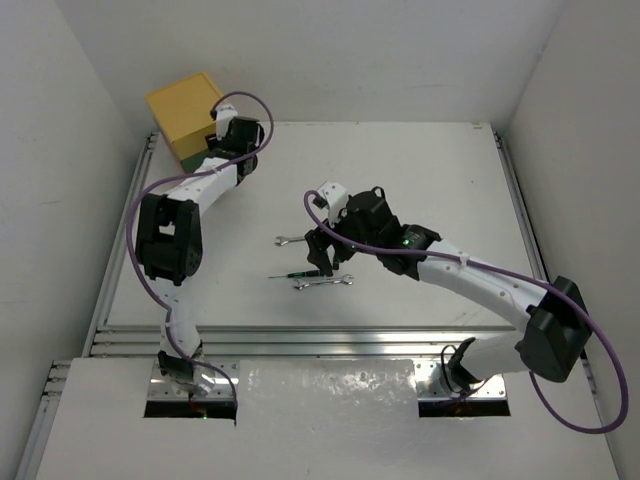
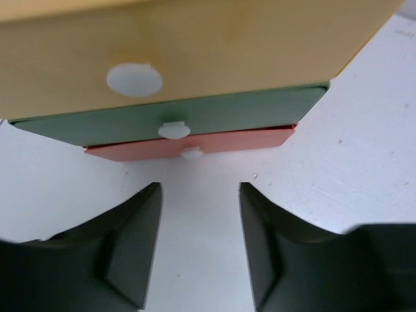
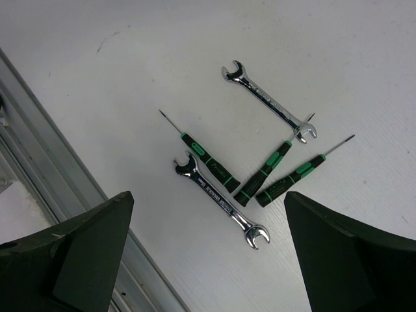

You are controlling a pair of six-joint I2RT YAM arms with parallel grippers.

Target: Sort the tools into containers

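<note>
The three stacked drawers stand at the far left; all look closed. In the left wrist view the yellow top drawer, green middle drawer and orange-red bottom drawer each show a white knob. My left gripper is open and empty just in front of them. Two silver wrenches and three black-and-green screwdrivers lie together mid-table. My right gripper hovers over them, wide open and empty. The yellow utility knife is out of view.
A metal rail runs along the near table edge and also shows in the right wrist view. White walls close in the left, back and right sides. The purple cable loops over the right wrist.
</note>
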